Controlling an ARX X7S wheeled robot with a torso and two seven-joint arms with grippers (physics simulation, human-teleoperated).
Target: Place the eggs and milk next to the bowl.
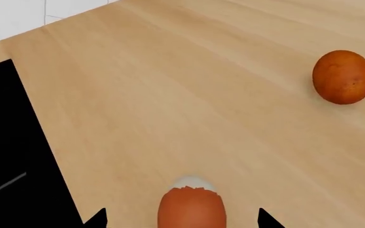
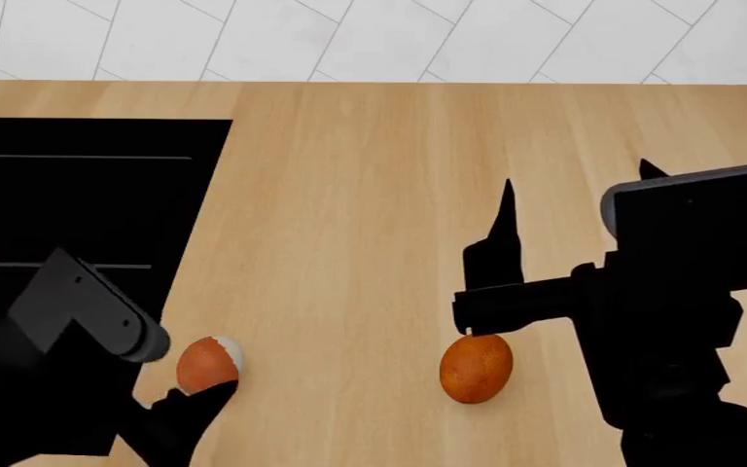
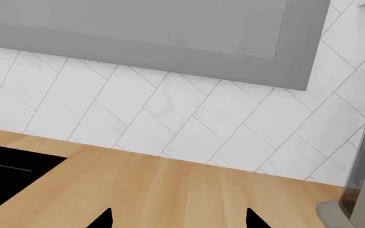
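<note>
Lying on the wooden surface are two brown-orange eggs, well apart from each other. The egg with the whitish patch sits near the black cooktop; in the left wrist view it lies between the spread jaws of the left gripper, with both dark tips clear of the shell on either side. The plain egg rests further right, just below the right arm in the head view. The right gripper is raised above the surface, jaws spread and holding nothing, its camera facing a white tiled wall and a grey cabinet. Neither the milk nor the bowl appears in any view.
</note>
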